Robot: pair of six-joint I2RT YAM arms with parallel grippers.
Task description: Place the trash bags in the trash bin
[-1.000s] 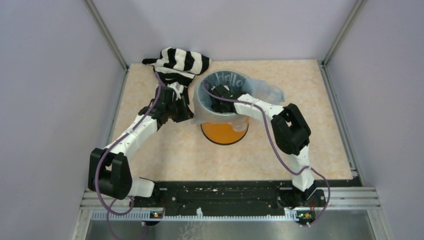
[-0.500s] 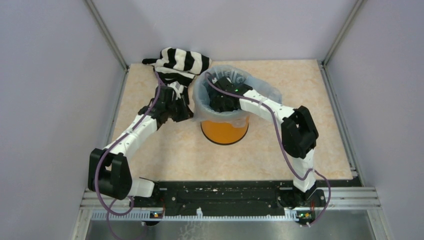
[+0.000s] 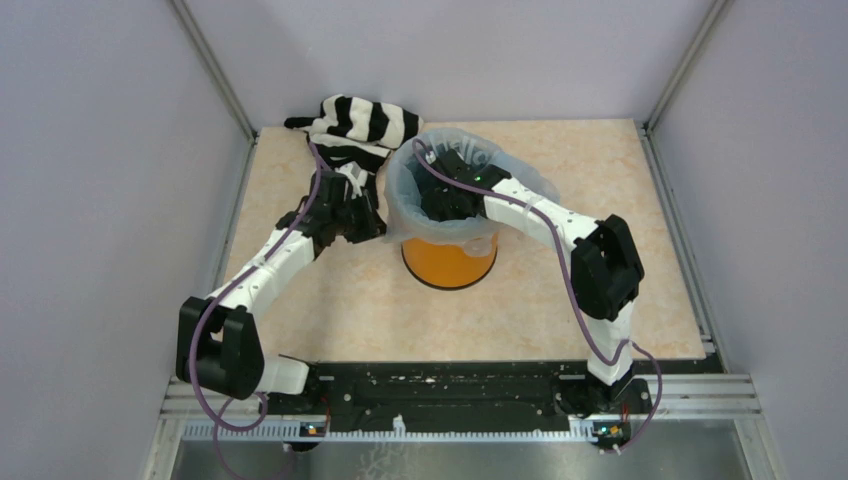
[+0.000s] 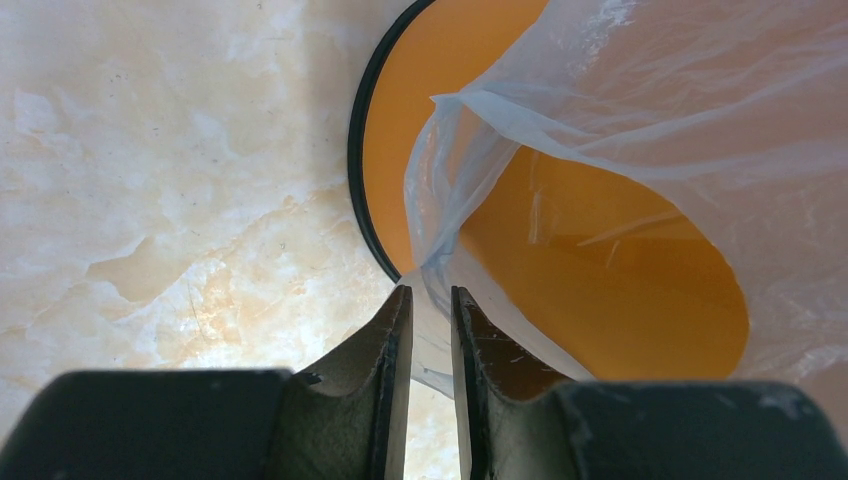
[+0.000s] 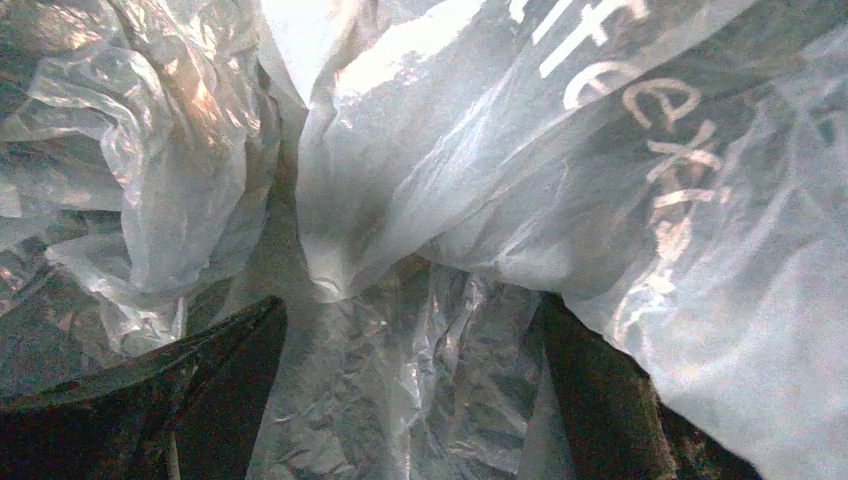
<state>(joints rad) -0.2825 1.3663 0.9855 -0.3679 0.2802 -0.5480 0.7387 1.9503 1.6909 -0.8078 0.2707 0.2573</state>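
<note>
- Trash bags (image 3: pixel 521 182): one light-blue film bag, judged mostly in. Its body hung inside the trash bin (image 3: pixel 448 262) and its mouth was folded out over the rim nearly all the way round.
- Near-left of the trash bin: the left gripper (image 4: pixel 430 295) was narrow, part open by the bag's edge low against the outside of the orange wall. The film ran down between its fingers.
- Inside the trash bin: the right gripper (image 5: pixel 410 320) stood spread wide with nothing clamped. Crumpled film and white lettering lay right in front of it, and whether the fingers touched the film could not be told.
- Left to do, by my judgement: press the trash bags down to the bottom and draw both arms clear.
- Beyond the trash bin, to its far left: a striped cloth (image 3: pixel 362 122) lay on the table (image 3: pixel 610 200), apart from the work.
- Against the earlier frame:
  - The bag flap that stuck out to the right of the trash bin was still sticking out.
  - The right arm had risen, its elbow swung outward to the right.
  - The left arm and the cloth had not shifted.
</note>
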